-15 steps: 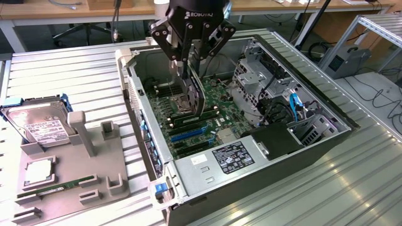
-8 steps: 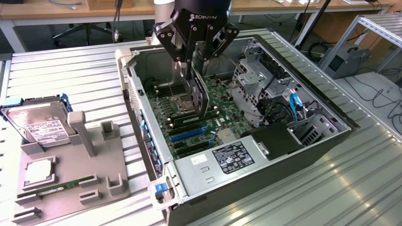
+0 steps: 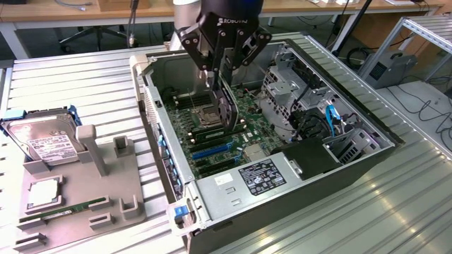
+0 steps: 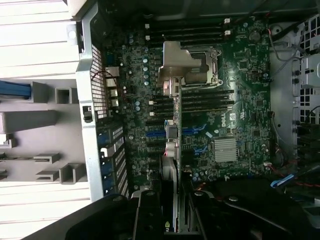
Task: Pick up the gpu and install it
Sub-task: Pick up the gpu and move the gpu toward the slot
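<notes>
My gripper [image 3: 224, 66] hangs over the open computer case [image 3: 164, 159] and is shut on the gpu [image 3: 227, 108]. The gpu is a thin dark card held on edge, its lower end well above the motherboard [image 3: 211, 127] near the CPU socket [image 3: 205, 115]. In the wrist view the gpu [image 4: 171, 125] appears edge-on between my gripper's [image 4: 170, 202] fingers, with its silver bracket [image 4: 176, 62] at the far end. The card hangs clear of the blue expansion slots [image 4: 192, 131], which in the exterior view [image 3: 210, 152] sit just below the card's lower end. The card does not touch the board.
A grey fixture [image 3: 78, 196] at the exterior view's left holds a hard drive [image 3: 44, 138], a processor chip [image 3: 42, 193] and a green RAM stick [image 3: 63, 210]. Inside the case are the power supply [image 3: 261, 174], a drive cage [image 3: 282, 90] and cables [image 3: 331, 119].
</notes>
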Robot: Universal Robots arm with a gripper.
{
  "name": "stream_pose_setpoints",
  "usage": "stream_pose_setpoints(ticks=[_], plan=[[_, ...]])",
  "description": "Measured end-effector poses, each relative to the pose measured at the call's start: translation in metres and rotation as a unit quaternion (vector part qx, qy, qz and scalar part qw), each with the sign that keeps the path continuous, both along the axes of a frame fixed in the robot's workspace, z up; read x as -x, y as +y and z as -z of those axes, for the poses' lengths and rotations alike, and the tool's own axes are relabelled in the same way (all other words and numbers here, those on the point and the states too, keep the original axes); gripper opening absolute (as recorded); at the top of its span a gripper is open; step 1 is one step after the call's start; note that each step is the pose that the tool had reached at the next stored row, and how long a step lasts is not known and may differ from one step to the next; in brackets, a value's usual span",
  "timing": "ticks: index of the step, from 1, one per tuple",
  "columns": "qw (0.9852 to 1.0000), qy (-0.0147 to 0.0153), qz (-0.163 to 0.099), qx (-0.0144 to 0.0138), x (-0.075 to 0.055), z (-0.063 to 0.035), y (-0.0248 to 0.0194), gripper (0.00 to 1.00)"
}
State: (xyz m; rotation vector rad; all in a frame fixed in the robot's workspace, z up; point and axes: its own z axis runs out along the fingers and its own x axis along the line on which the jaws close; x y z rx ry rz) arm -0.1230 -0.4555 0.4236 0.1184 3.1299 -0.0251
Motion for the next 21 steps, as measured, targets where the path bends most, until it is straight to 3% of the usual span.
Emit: stream_pose_setpoints(ticks=[21], plan=[[1.0,0.0,0.0,0.0008,-0.022,0.0091,0.0001,0.26]])
